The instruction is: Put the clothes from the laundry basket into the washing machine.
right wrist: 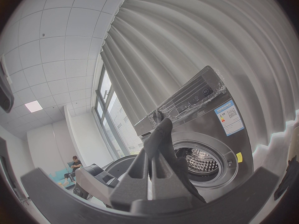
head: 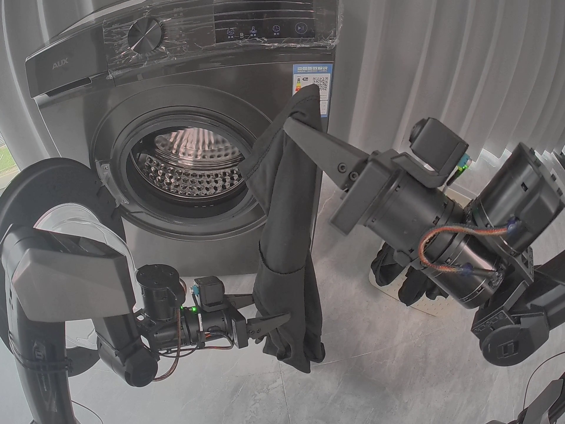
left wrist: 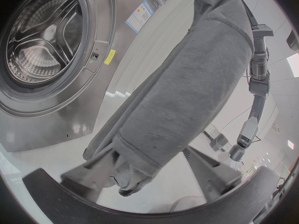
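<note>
A long black garment (head: 288, 207) hangs in front of the grey washing machine (head: 235, 95), just right of its open drum (head: 188, 160). My right gripper (head: 292, 126) is shut on the garment's top end, level with the top of the drum opening. In the right wrist view its fingers (right wrist: 141, 175) pinch the cloth (right wrist: 162, 134). My left gripper (head: 276, 323) is low, near the floor, at the garment's bottom. It is open, with the hem (left wrist: 134, 171) between its fingers (left wrist: 211, 170). The white laundry basket (head: 435, 308) with dark clothes (head: 415, 287) sits on the floor at the right, partly hidden by my right arm.
The machine's round door (head: 53, 189) stands swung open at the left, close to my left arm. White curtains (head: 441, 48) hang behind and to the right of the machine. Grey tiled floor (head: 376, 360) lies open in front.
</note>
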### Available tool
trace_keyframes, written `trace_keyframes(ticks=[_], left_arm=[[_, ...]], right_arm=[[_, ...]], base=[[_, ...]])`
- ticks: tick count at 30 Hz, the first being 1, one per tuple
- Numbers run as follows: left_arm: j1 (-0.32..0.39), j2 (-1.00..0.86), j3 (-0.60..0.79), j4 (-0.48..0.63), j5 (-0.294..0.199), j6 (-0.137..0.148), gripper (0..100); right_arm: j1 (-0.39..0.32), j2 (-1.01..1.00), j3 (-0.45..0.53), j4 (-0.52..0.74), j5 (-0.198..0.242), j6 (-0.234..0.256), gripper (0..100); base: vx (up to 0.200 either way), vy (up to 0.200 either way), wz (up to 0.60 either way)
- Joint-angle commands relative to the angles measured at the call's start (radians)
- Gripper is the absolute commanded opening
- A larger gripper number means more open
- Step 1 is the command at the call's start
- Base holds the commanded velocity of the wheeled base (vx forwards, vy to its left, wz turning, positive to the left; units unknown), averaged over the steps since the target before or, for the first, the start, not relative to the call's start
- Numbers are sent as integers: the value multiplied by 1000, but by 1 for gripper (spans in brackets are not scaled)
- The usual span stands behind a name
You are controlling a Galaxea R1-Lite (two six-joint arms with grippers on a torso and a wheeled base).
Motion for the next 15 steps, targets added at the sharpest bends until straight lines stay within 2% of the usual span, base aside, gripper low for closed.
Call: trace_keyframes(ticks=[1, 15], left_arm=[[-5, -14, -4, -2, 0, -2, 0], [-12, -114, 51, -2, -1, -1, 0]], right_arm=[[0, 12, -1, -7, 1, -1, 0], [-43, 28, -1, -11, 4, -1, 0]], base=[[0, 0, 0], [0, 0, 0]])
